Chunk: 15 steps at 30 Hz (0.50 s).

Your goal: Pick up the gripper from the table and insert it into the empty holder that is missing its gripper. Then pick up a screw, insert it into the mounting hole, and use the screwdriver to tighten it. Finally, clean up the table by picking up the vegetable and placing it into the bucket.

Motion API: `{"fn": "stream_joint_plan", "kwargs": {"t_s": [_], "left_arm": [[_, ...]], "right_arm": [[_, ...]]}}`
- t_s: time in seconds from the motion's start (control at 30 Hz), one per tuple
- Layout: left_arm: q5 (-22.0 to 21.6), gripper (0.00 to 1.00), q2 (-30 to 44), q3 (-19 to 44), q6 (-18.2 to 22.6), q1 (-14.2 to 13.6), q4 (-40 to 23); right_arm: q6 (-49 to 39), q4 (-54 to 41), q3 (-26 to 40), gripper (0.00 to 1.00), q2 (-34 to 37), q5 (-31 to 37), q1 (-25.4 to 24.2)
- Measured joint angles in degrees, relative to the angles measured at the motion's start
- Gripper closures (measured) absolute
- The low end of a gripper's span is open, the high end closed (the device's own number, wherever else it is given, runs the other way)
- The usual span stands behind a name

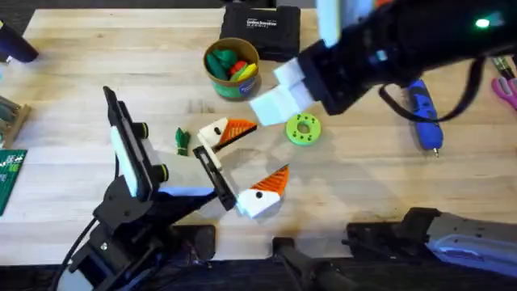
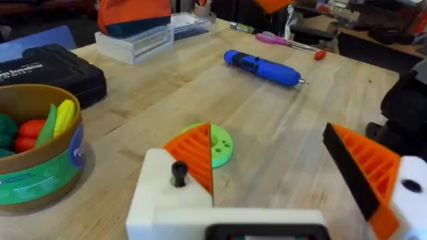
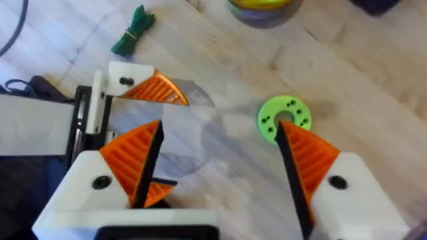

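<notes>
Bucket (image 1: 232, 69) full of toy vegetables

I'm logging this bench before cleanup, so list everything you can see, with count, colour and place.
bucket: one, yellow-olive with a green band, back middle, toy food inside
vegetable: one, dark green, on the table in front of the bucket
disc with holes: one, lime green, mid-table
screwdriver: one, blue, right side
scissors: one pair, pink handles, right edge
case: one, black, behind the bucket
circuit board: one, green, left edge
table: one, light wood
left hand: white with orange pads, open, between vegetable and disc
right hand: white with orange pads, open, over the disc
</notes>
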Motion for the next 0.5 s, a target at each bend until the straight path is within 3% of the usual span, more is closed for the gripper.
{"fn": "stream_joint_plan", "kwargs": {"t_s": [0.27, 0.5], "left_arm": [[0.0, 0.009, 0.0, 0.0, 0.0, 0.0, 0.0], [0.0, 0.009, 0.0, 0.0, 0.0, 0.0, 0.0]], "right_arm": [[1.1, 0.3, -11.0, 0.007, -10.3, -10.3, -8.6], [-6.1, -0.9, -14.1, 0.007, -19.8, -20.0, -11.3]]}}
